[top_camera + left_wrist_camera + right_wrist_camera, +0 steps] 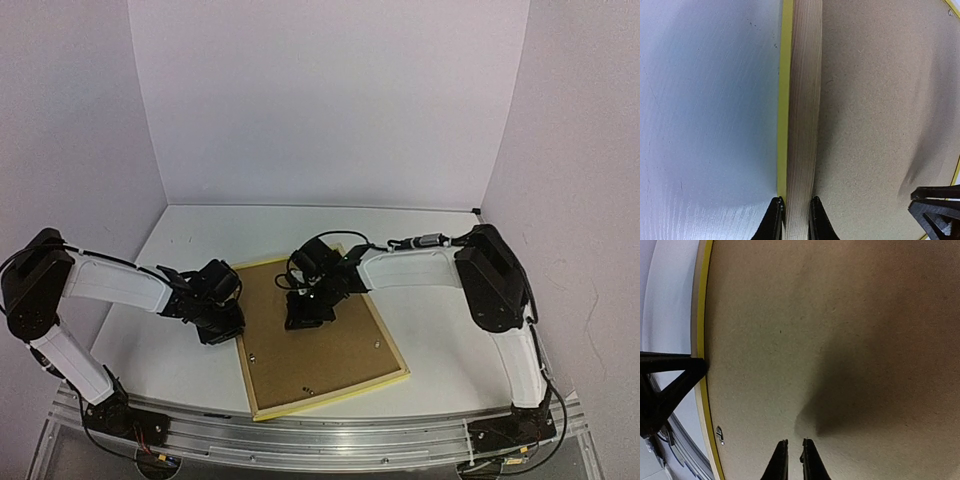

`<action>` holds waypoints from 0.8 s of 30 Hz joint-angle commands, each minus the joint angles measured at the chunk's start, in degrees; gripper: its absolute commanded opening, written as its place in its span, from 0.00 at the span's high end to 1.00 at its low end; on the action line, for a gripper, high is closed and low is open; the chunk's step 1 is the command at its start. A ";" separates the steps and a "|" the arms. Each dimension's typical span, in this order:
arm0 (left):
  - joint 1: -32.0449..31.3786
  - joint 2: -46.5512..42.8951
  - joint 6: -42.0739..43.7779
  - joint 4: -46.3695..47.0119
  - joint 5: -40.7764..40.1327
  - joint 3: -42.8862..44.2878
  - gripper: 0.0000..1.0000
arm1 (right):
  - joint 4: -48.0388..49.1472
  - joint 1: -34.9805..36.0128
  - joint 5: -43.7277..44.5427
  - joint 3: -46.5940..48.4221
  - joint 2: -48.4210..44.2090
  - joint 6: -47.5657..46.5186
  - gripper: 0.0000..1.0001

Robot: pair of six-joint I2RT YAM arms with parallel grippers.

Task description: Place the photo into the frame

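The frame (392, 350) lies back-up on the white table, with its thin yellow border and pale wood rim showing. The plain brown backing board (330, 355) fills it. My left gripper (228, 322) is shut on the frame's left rim; in the left wrist view its fingers (774, 222) straddle the pale wood edge (802, 125). My right gripper (305, 318) is over the middle of the backing board (840, 340), jaws almost together with nothing between them (793, 460). The photo is not in view.
Small metal clips sit on the frame's back (251, 353) (378, 347) (719, 432). White walls close in the table at the back and both sides. An aluminium rail (320, 440) runs along the near edge.
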 commanded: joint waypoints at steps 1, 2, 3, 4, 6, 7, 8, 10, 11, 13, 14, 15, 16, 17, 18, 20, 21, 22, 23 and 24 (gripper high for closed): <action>0.06 -2.76 -3.26 6.87 5.05 -0.55 1.00 | 2.15 1.12 -5.84 5.56 3.86 5.60 0.95; 0.06 -2.61 -3.22 7.19 5.41 -0.65 1.00 | 2.38 1.38 -6.64 6.17 4.84 6.15 0.96; 0.06 -2.47 -3.19 7.47 5.68 -0.67 1.00 | 2.57 1.70 -7.15 6.70 5.90 6.71 0.98; 0.06 -2.21 -3.19 7.66 5.83 -0.62 1.00 | 2.76 1.95 -8.45 7.37 6.90 7.01 0.99; 0.06 -1.76 -3.31 7.96 6.15 -0.47 1.00 | 3.03 2.63 -9.93 8.37 8.42 7.74 1.00; 0.09 -1.58 -3.47 8.05 6.29 -0.43 1.00 | 3.13 2.93 -10.82 8.82 9.15 8.03 1.00; 0.08 -1.47 -3.62 8.02 6.21 -0.40 1.00 | 3.26 3.26 -11.50 8.97 9.70 8.29 1.00; 0.07 -1.29 -3.87 8.00 6.07 -0.39 1.00 | 3.45 3.69 -12.83 8.81 10.31 8.76 1.00; 0.10 -1.16 -3.91 7.95 6.05 -0.34 1.00 | 3.61 3.87 -13.83 8.65 10.57 9.04 1.00; 0.15 -0.90 -4.12 7.94 6.04 -0.25 1.00 | 4.01 4.49 -15.74 8.56 11.19 9.06 1.00; 0.17 -0.67 -4.38 7.88 6.08 -0.18 1.00 | 4.06 4.85 -16.81 8.62 11.51 8.93 1.00; 0.22 -0.56 -4.50 7.91 6.12 -0.16 1.00 | 4.10 5.08 -17.32 8.44 11.64 8.93 1.00; 0.27 -0.44 -4.60 7.94 6.18 -0.16 1.00 | 4.13 5.28 -17.81 8.24 11.74 8.94 1.00; 0.32 -0.35 -4.67 7.98 6.25 -0.16 1.00 | 4.13 5.38 -18.21 7.99 11.73 8.99 1.00; 0.33 -0.36 -4.70 8.05 6.29 -0.13 1.00 | 4.16 5.54 -18.52 7.74 11.74 8.93 1.00; 0.33 -0.36 -4.83 8.28 6.36 -0.22 1.00 | 4.15 5.88 -19.03 7.91 11.98 8.71 1.00; 0.33 -0.36 -4.92 8.36 6.35 -0.28 1.00 | 4.19 5.94 -19.11 7.97 12.15 8.75 1.00; 0.33 -0.31 -5.02 8.44 6.30 -0.25 1.00 | 4.16 5.94 -19.14 7.93 12.30 8.91 1.00; 0.33 -0.24 -5.10 8.55 6.33 -0.26 1.00 | 4.18 5.96 -19.20 7.79 12.42 9.05 1.00; 0.33 -0.17 -5.18 8.67 6.43 -0.31 1.00 | 4.22 5.99 -19.29 7.58 12.49 9.12 1.00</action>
